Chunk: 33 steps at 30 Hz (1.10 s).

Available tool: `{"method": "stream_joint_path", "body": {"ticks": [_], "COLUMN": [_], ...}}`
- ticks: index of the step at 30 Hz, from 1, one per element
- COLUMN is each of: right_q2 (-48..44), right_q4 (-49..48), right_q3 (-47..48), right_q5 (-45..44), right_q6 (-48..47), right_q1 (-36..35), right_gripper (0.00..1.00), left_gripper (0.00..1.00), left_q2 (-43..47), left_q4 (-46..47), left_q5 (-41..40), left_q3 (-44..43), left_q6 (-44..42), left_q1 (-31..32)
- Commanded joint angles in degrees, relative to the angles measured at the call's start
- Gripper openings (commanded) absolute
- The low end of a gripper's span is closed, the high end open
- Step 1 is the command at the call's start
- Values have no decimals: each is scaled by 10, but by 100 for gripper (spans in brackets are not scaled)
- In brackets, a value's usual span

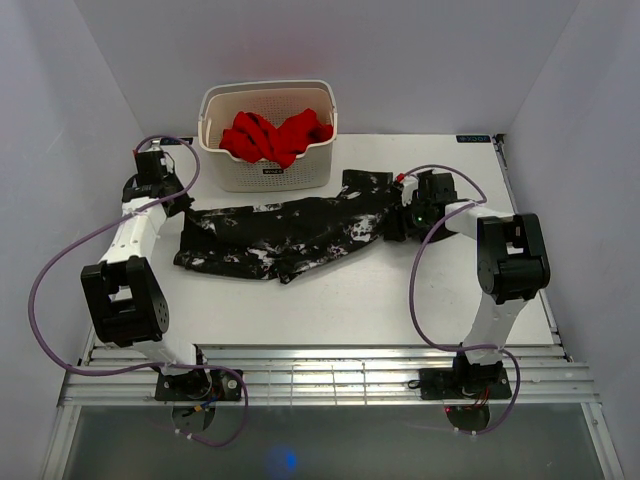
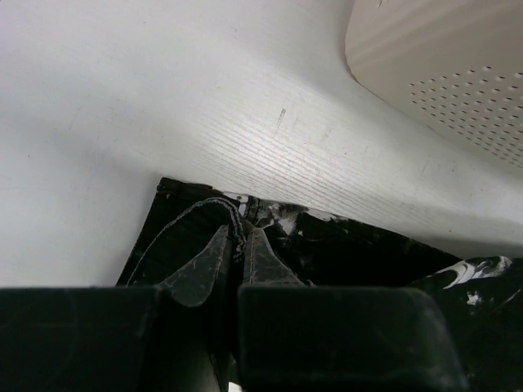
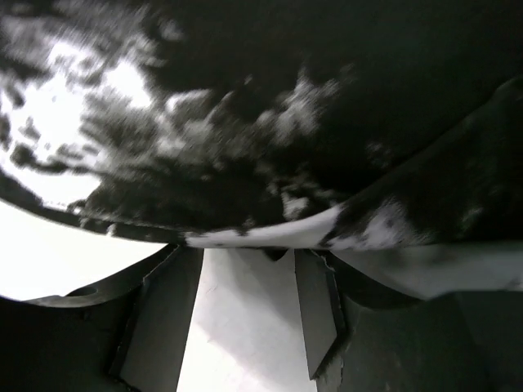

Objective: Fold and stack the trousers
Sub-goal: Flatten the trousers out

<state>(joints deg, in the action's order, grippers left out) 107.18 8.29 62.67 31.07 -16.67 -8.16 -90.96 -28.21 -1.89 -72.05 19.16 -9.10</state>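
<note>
A white table (image 1: 400,300) is seen with the trousers (image 1: 290,232) spread across its middle, lengthwise from left to right, black with white speckles. Behind them a cream basket (image 1: 225,170) is set, close to their far edge, and a red garment (image 1: 275,135) is heaped inside. The left gripper (image 2: 237,237) is clamped on a folded edge at the trousers' left end. At the right end, the right gripper (image 3: 245,269) is held with fingers (image 3: 163,318) apart, the cloth's edge lying across their tips; whether it is pinched cannot be told. A small dark label (image 1: 272,170) is fixed on the basket's front, its writing too small to be read.
</note>
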Motion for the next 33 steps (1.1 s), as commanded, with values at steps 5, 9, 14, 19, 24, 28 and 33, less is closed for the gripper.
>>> {"method": "stream_joint_path", "body": {"ticks": [5, 9, 14, 19, 24, 28, 33], "right_q2": [30, 0, -121, -197, -214, -197, -177], "right_q4": [-42, 21, 158, 340, 488, 539, 534], "right_q3": [58, 68, 79, 134, 159, 192, 149], "right_q5": [-22, 9, 44, 29, -3, -16, -53], "right_q6": [13, -13, -87, -241, -350, -408, -441], "right_q1": [-4, 4, 73, 209, 309, 368, 388], "right_gripper": [39, 8, 8, 8, 8, 8, 8], "left_gripper": [0, 0, 0, 0, 0, 0, 0], "left_q2": [-1, -6, -14, -28, -59, -84, -116], "left_q4": [11, 12, 11, 11, -5, -25, -21], "left_q5": [18, 18, -5, -26, -29, -31, -8], "left_q3": [-18, -27, -49, -73, -103, -123, -126], "left_q6": [1, -2, -25, -39, -46, -53, -75], "left_q1": [-6, -13, -28, -45, -48, -47, -47]}}
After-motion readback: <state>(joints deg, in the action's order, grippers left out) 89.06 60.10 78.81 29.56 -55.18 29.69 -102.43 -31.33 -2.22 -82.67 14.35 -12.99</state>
